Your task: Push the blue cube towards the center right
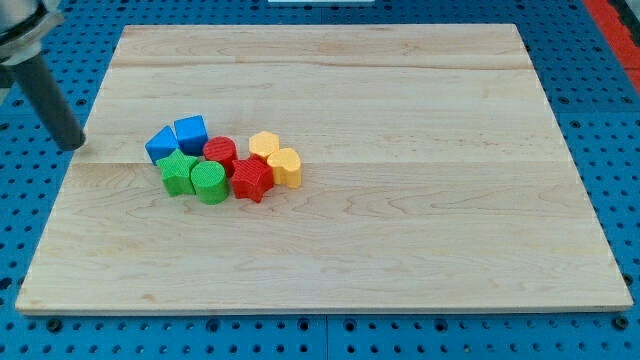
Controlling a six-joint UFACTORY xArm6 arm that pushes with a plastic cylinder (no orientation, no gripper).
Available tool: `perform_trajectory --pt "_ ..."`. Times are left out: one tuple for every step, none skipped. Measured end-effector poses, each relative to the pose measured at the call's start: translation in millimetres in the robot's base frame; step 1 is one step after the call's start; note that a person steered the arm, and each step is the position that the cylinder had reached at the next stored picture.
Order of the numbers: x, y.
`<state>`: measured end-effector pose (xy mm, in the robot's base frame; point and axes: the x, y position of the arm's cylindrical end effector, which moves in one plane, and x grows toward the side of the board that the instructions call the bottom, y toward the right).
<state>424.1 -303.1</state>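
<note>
So the setup is a pale wood tabletop (400, 200), made of glued planks with the seams running left to right and a light grain all over. It sits on a blue pegboard (590, 120) full of evenly spaced dark holes, which shows on every side. Far right corner has a bit of red (622, 12) peeking in. Along the far edge there's a strip of something whitish, can't tell what. Lighting is even and soft, with hardly any shadows.
</note>
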Motion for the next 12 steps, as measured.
perform_trajectory --pt "29 23" --pt "29 59" --pt "29 92" --pt "21 106" --pt "-8 106" --pt "-20 119" --pt "-20 140" --pt "-20 163" --pt "-20 187" --pt "-27 223" --pt "-43 253" --pt "-54 270"
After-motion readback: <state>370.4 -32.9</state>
